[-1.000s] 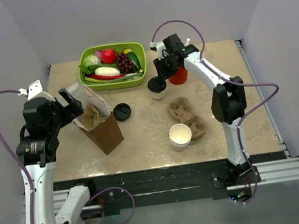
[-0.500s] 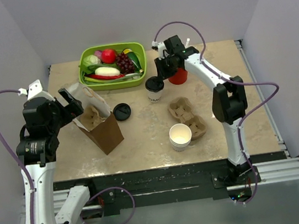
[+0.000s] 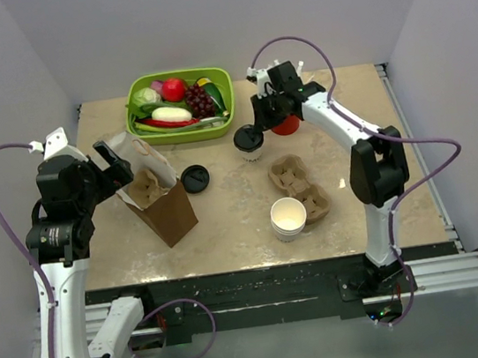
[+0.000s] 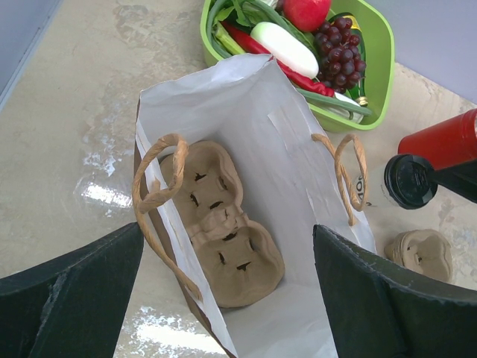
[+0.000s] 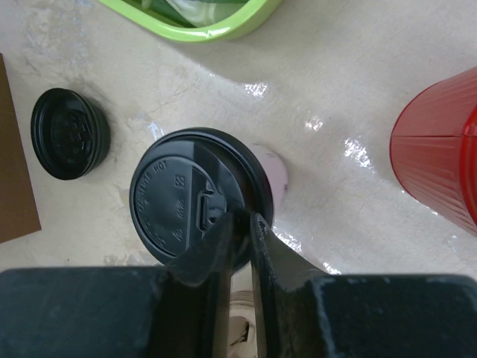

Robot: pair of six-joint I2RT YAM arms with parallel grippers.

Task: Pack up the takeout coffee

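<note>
The takeout coffee (image 3: 250, 140), a white paper cup with a black lid (image 5: 179, 194), stands on the table between the green tray and the cup carrier. My right gripper (image 3: 260, 127) reaches it from the right. In the right wrist view that gripper (image 5: 242, 218) is shut on the near rim of the lid, the fingers side by side. The coffee (image 4: 410, 180) also shows in the left wrist view, to the right of the bag. My left gripper (image 3: 110, 161) hangs open over the brown paper bag (image 3: 160, 203), whose white inside (image 4: 298, 194) holds a cardboard carrier (image 4: 223, 224).
A second cardboard carrier (image 3: 298, 187) lies right of centre, with a stack of lidless white cups (image 3: 287, 218) in front of it. A loose black lid (image 3: 194, 178) lies beside the bag. A red cup (image 3: 285, 122) stands just behind my right gripper. The green tray (image 3: 217, 73) of produce sits at the back.
My right jaws have narrowed onto the lid's rim and the right arm's elbow has swung to the right. The cup has shifted only slightly. The left arm has not moved.
</note>
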